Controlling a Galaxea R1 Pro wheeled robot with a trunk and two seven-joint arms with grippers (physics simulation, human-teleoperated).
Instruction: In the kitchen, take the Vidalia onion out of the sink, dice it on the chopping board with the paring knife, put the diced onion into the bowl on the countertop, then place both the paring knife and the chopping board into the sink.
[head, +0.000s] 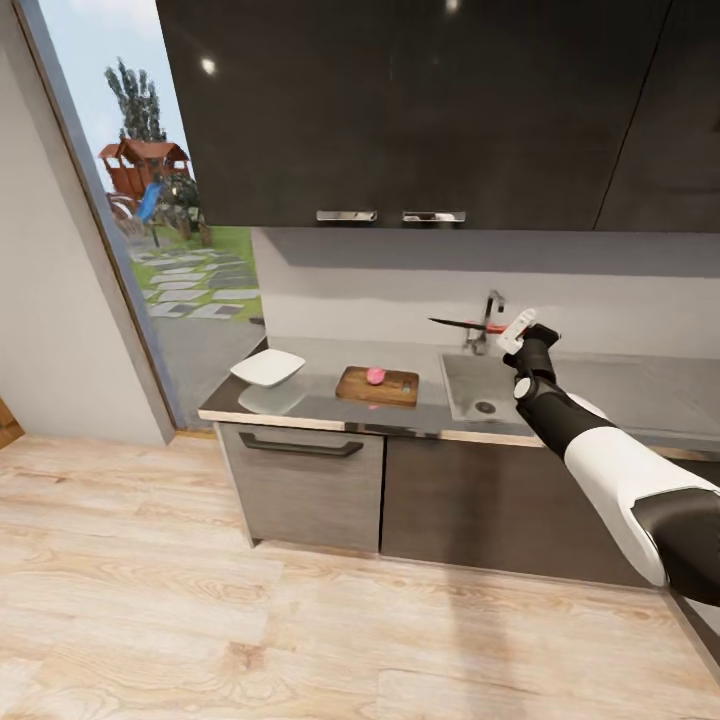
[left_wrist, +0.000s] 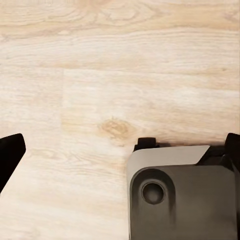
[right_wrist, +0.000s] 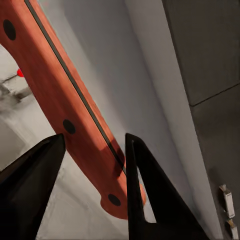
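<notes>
The paring knife (head: 462, 324) is held level in the air over the sink (head: 486, 392), its dark blade pointing left toward the chopping board (head: 377, 386). My right gripper (head: 512, 336) is shut on the knife's red handle (right_wrist: 65, 100), which sits between both dark fingers (right_wrist: 145, 195). A small pink Vidalia onion (head: 375, 376) rests on the wooden board. To the board's left the white square bowl (head: 268, 367) stands on the grey countertop (head: 310, 402). My left gripper (left_wrist: 120, 150) hangs open over the wooden floor, nothing between its fingers (left_wrist: 10, 155).
A chrome faucet (head: 489, 318) rises behind the sink. Dark wall cabinets (head: 400, 110) hang over the counter, with dark base cabinets (head: 300, 480) below. A glass door (head: 160, 220) is at the left. The robot's base (left_wrist: 180, 195) is below the left gripper.
</notes>
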